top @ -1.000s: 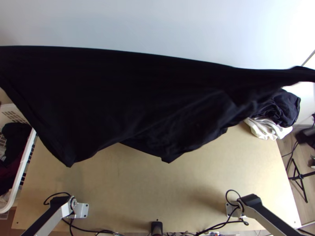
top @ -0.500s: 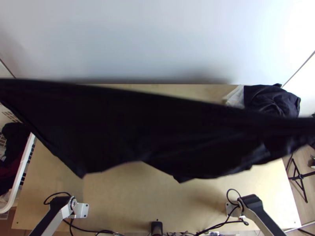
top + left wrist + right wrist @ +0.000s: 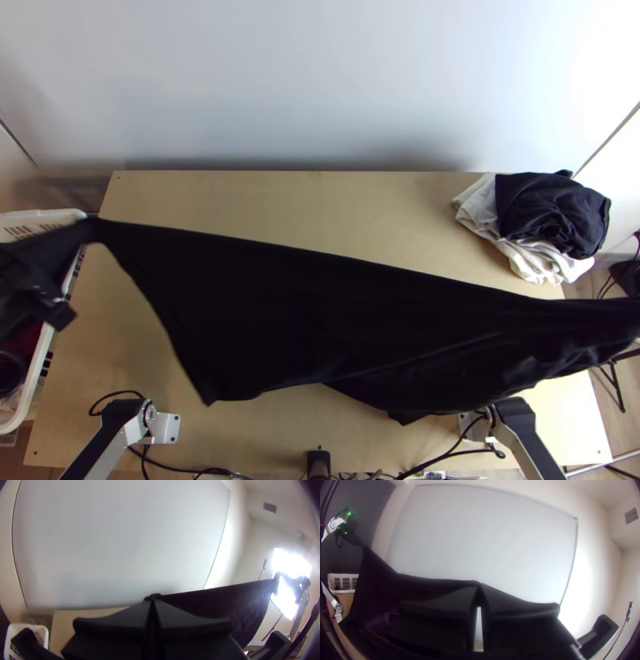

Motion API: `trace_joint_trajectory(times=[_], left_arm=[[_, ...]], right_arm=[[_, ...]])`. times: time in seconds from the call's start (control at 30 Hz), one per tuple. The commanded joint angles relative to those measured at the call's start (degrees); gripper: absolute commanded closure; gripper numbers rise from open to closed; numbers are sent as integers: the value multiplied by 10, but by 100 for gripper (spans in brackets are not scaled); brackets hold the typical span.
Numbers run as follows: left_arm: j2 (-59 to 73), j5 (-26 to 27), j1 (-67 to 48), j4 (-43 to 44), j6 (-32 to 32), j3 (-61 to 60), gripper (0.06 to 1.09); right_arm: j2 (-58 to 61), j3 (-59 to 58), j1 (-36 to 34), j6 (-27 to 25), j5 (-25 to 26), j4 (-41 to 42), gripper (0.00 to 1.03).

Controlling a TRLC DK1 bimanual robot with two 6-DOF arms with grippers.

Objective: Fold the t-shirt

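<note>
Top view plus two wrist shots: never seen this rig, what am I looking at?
Two robot arms, left arm and right arm, are mounted at the near edge of a wooden table. The top view looks steeply down from above that edge; each wrist view comes from a camera on one arm, behind its gripping tool.

The left tool and right tool each pinch the black t-shirt, stretched between them in the air, unfolded so far as I can see. Dark cloth and white cloth lie bunched at the far right corner. A white basket stands at the left.
</note>
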Motion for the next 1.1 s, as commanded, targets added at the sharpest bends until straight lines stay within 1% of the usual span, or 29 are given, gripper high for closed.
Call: trace_joint_trajectory(times=[0.0,0.07,0.2,0.43,0.57,0.63,0.77,0.93,1.07], left_arm=[[-18,20,-15,-1,-11,-120,105],[-25,20,-15,22,-12,-164,105],[-36,10,-13,78,-24,-239,105],[-43,-9,-11,154,-38,-322,105],[-31,-19,-5,194,-41,-346,105],[-18,-26,-2,214,-40,-358,105],[19,-26,20,259,-39,-374,105],[85,-27,20,313,-41,-380,105],[148,-41,12,356,-44,-378,105]], right_arm=[[18,-52,-26,27,-29,-9,100],[31,-76,-26,35,-32,-5,100],[51,-131,-21,34,-32,16,100],[104,-204,5,33,-31,49,100],[141,-248,12,33,-31,77,100],[162,-262,26,41,-31,88,100],[200,-294,46,38,-26,119,100],[266,-299,47,19,-25,162,100],[334,-292,46,13,-25,206,100]])
